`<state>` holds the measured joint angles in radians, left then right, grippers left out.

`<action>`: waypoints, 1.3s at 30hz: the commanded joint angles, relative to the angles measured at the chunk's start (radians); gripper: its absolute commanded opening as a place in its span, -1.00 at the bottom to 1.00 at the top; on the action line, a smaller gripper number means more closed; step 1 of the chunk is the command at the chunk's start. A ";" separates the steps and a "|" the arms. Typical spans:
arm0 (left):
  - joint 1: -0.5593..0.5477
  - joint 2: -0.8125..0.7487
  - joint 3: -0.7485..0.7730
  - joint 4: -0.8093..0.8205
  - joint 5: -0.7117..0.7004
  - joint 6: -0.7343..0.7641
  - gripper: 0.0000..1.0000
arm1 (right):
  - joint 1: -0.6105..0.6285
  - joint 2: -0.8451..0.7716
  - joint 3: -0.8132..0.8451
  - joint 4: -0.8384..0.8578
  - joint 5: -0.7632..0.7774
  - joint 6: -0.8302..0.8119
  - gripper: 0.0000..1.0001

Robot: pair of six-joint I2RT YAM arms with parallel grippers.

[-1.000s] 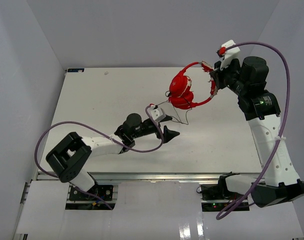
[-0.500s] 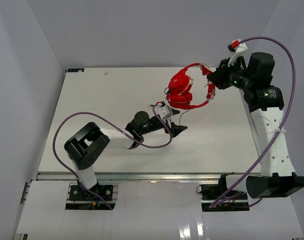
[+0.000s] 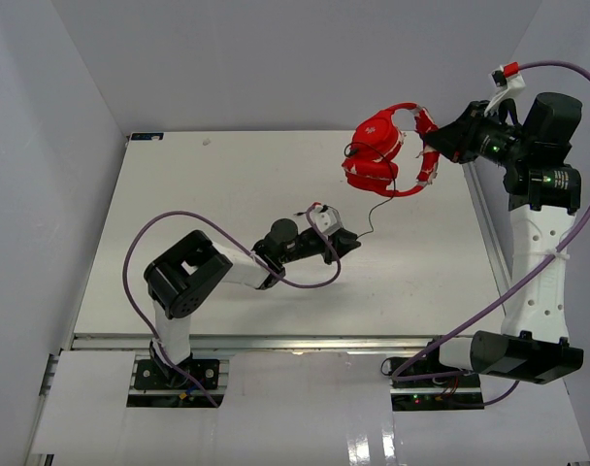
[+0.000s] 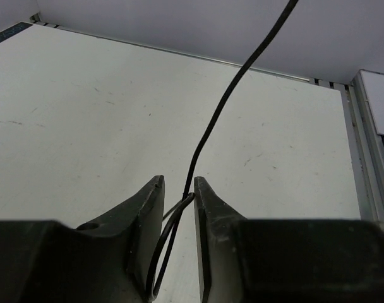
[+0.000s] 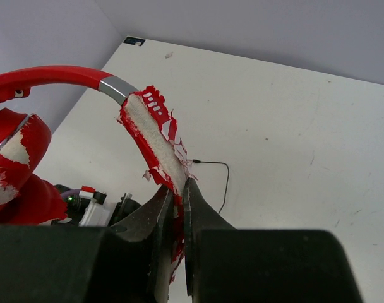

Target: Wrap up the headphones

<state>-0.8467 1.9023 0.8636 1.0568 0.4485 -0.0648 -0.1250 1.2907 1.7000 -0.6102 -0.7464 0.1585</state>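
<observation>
Holding the headphones [image 3: 377,155] up by the band, R arm

No brand I can read. The white mark on one ear cup [image 3: 376,131] is too small in the top cam. R gripper [image 5: 178,192] is pressed together on the torn, padded part of the red headband [image 5: 148,136]. The headphones hang from it over the far-right part of the table [image 3: 198,194], w/ the cups together just L of the fingers. The thin black cord [image 4: 227,95] drops from the cups to the L gripper [image 4: 178,183], well apart from them, nearer mid-table. L jaws stand a little apart w/ the cord threaded between them, touching one fingertip [image 4: 201,189], not squeezed.
</observation>
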 commanded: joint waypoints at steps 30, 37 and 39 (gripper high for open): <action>0.335 -0.184 0.497 -1.251 0.490 0.327 -1.00 | 0.446 -0.223 -0.394 -0.107 0.362 -0.774 -0.85; 0.342 -0.251 0.524 -1.351 0.561 0.231 -0.99 | 0.452 -0.251 -0.564 0.152 0.739 -0.727 -0.85; 0.342 -0.247 0.547 -1.354 0.626 0.186 -0.99 | 0.460 -0.248 -0.583 0.219 0.816 -0.700 -0.85</action>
<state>-0.5114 1.7094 1.3643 -0.1854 0.9333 0.2017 0.3221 1.0623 1.1442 -0.6445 -0.1703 -0.6052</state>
